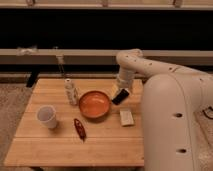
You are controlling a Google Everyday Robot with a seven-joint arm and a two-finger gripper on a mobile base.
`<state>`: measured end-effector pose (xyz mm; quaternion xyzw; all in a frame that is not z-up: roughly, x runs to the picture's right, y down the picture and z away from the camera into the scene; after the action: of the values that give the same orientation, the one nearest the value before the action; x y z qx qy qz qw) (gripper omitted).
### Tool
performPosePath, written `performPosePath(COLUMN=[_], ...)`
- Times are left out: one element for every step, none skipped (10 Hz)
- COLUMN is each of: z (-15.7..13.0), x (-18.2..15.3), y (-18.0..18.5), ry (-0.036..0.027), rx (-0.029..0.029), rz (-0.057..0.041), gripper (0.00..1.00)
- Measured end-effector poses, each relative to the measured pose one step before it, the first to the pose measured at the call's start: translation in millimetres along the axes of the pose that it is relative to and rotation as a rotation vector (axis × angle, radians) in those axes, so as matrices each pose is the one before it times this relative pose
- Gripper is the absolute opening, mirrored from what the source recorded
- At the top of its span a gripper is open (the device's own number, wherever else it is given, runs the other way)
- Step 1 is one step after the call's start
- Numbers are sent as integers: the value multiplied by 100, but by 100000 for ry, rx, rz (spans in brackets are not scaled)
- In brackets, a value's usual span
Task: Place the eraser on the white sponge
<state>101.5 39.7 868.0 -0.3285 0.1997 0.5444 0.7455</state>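
the eraser (pixel 120 97) is gripped, tilted, in the closed fingers of the gripper (pixel 119 93), just beside the orange bowl (pixel 95 104) rim and above the white sponge (pixel 126 117), which lies flat on the desk (pixel 60 150). finger outlines are hard to make out. the robot body is cut off at right.

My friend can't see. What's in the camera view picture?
The robot's gripper holds a black eraser beside the right edge of an orange bowl, and a flat white sponge lies on the wooden table a little nearer the camera. A white cup, a small bottle and a dark red object are left of the bowl.
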Motion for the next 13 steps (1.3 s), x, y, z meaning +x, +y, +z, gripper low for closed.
performPosePath(z=[111,93,105,308,233,491,356,389,520,564,657,588,1162], x=[-185,-2,-343,-244,-128,-276,-454,-463,-592,-504,-533,-372,-654], y=[-14,-294,-312,-223,-186,-240,-85,-275,-396,-304,-284,-61,183], ry=[-449,-16,-1115,-210,169,237,-348,-247,-202,-55,132,405,653], rx=[884,1441,684,-28,34,343,278,221,-99,-66,356,336,220], rz=[3268,2415,5642,4484,3770,1859,1394,1970,2078,1803,1542,694,553], gripper=[80,80,80,80,80,80,80,80,80,80,80,80,80])
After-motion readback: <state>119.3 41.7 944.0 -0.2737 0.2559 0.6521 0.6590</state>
